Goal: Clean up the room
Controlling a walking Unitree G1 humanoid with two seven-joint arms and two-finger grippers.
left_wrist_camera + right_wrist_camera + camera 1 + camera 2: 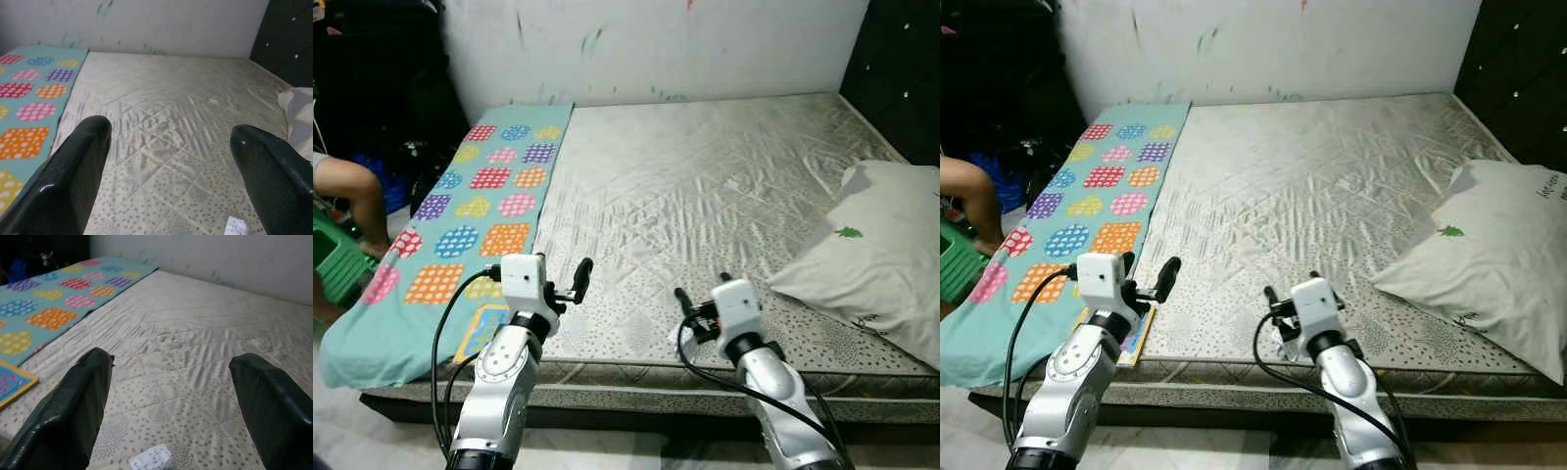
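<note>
Silvery quilted fabric covers the mattress [705, 196], which sits low on the floor against the far wall [656, 44]. A teal blanket [460, 225] with bright patches runs along its left side, laid flat as though spread out there. A white pillow [876, 259] slumps at the right edge. Near the front edge a small scrap of paper [150, 458] lies on the mattress, and a colourful book [1126, 338] rests at the blanket's near end; these look like the things to tidy. The left gripper [570, 284] and right gripper [700, 311] hover above the near edge, fingers spread wide and empty, likely readied for picking up. A person's arm [352, 191] shows at far left.
</note>
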